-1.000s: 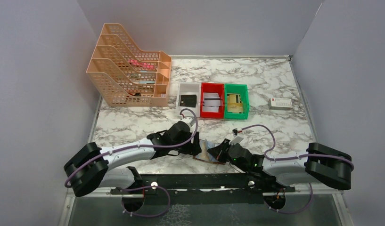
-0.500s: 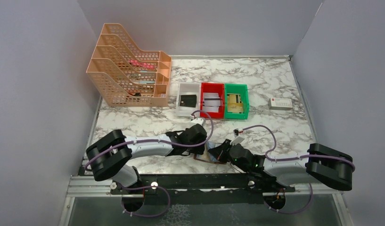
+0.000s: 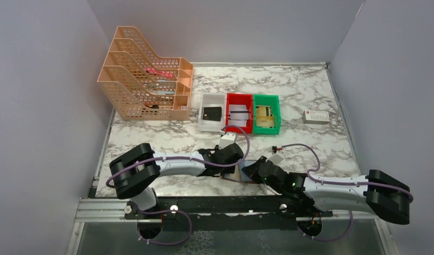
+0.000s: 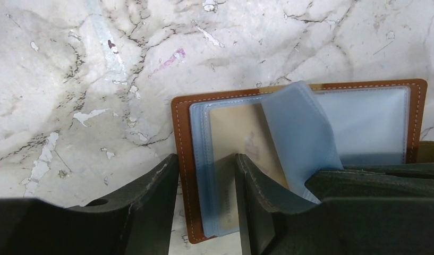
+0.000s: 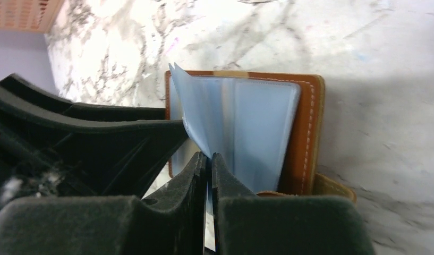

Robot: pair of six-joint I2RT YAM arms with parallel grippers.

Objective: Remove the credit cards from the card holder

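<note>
At the near edge of the white marble-patterned worktop [image 3: 289, 90], about midway along it, lies the small flat brown leather-like card holder [image 3: 238, 175] with pale blue clear plastic sleeves. It is open. From above it is mostly covered by the two black end effectors that meet over it, and only a strip of brown cover and some blue show.

The left end effector [image 4: 206, 175] has its fingers apart. They straddle the left edge of the card holder [image 4: 358, 119], with the brown cover and the stacked sleeves in the gap between them. Whether the fingers press down on it I cannot tell. Under the top sleeve there lies a gold-yellow credit card [image 4: 241, 133], its print too blurred to read.

The right end effector [image 5: 208, 159] is pinched together on one pale blue sleeve [image 5: 204, 117], which stands lifted off the stack. Its lower end is hidden between the fingers. Whether that sleeve or the right-hand page holds a card cannot be made out. A tan closing tab [image 5: 331, 186] sticks out at the holder's edge, partly cut off.

Farther in, near the middle of the worktop, three small plastic bins stand side by side:
- The white bin [image 3: 204, 98] holds a black card [image 3: 212, 112].
- The red bin [image 3: 237, 96] holds white-grey cards [image 3: 237, 114].
- The green bin [image 3: 266, 98] holds gold-yellow cards [image 3: 264, 116].

Toward the right edge lies a small white box with a red mark [image 3: 316, 117]. The orange mesh file rack [image 3: 145, 90] fills the far left corner, its contents hard to read.
</note>
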